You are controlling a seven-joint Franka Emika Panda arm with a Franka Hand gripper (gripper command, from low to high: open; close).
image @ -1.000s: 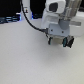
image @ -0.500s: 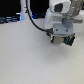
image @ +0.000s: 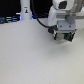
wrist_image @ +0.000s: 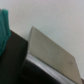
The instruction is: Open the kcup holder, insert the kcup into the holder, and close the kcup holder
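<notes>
In the exterior view my gripper (image: 64, 36) hangs at the right, low over the pale table (image: 30, 55). Its dark fingers have greenish pads, and nothing distinct shows between them. In the wrist view a teal-green shape (wrist_image: 4, 27) sits at the frame's edge against a black mass (wrist_image: 12, 60). It may be the pad on one of my fingers, but I cannot tell. A grey flat slab with a dark edge (wrist_image: 52, 52) lies beside them, possibly part of the kcup holder. The holder's drawer and pod slots do not show. Whether the jaws are open or shut does not show.
A white upright post (image: 25, 10) stands at the back of the table. Dark equipment (image: 6, 20) sits at the exterior view's far left. A black cable (image: 41, 22) runs from the back toward the arm.
The gripper has shifted slightly up and back in the exterior view. Nothing else has visibly moved.
</notes>
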